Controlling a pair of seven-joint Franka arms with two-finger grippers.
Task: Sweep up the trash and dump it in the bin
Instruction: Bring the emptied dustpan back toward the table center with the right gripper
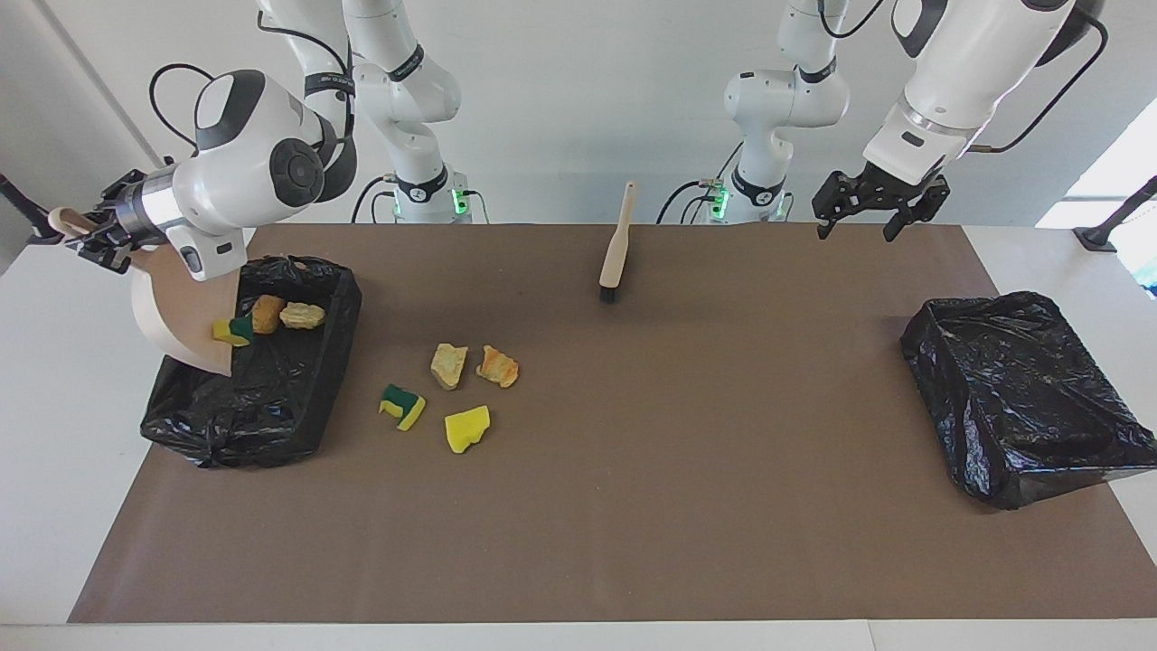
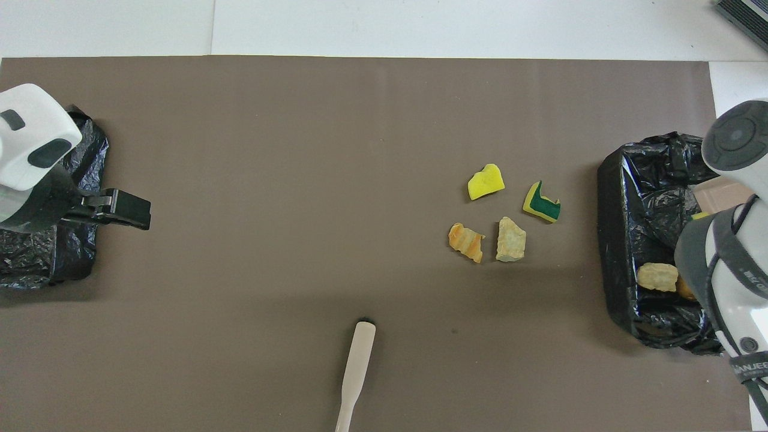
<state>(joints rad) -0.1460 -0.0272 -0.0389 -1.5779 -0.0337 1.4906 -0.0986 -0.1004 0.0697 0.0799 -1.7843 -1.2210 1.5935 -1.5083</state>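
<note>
My right gripper [image 1: 90,237] is shut on the handle of the beige dustpan [image 1: 176,316], which is tilted over the black-bagged bin [image 1: 271,425] at the right arm's end. A yellow-green sponge [image 1: 231,331] sits at the pan's lip. An orange-brown chunk [image 1: 265,313] and a tan chunk [image 1: 303,315] lie in the bin. Several scraps lie on the mat beside that bin: a tan chunk [image 1: 448,364], an orange chunk [image 1: 499,366], a green-yellow sponge [image 1: 402,407] and a yellow sponge [image 1: 467,428]. My left gripper [image 1: 860,226] is open and empty, up in the air.
The brush [image 1: 617,240] stands on its bristles on the brown mat [image 1: 633,506], nearer to the robots than the scraps. A second black-bagged bin [image 1: 1021,398] sits at the left arm's end, and my left gripper [image 2: 129,210] hangs beside it in the overhead view.
</note>
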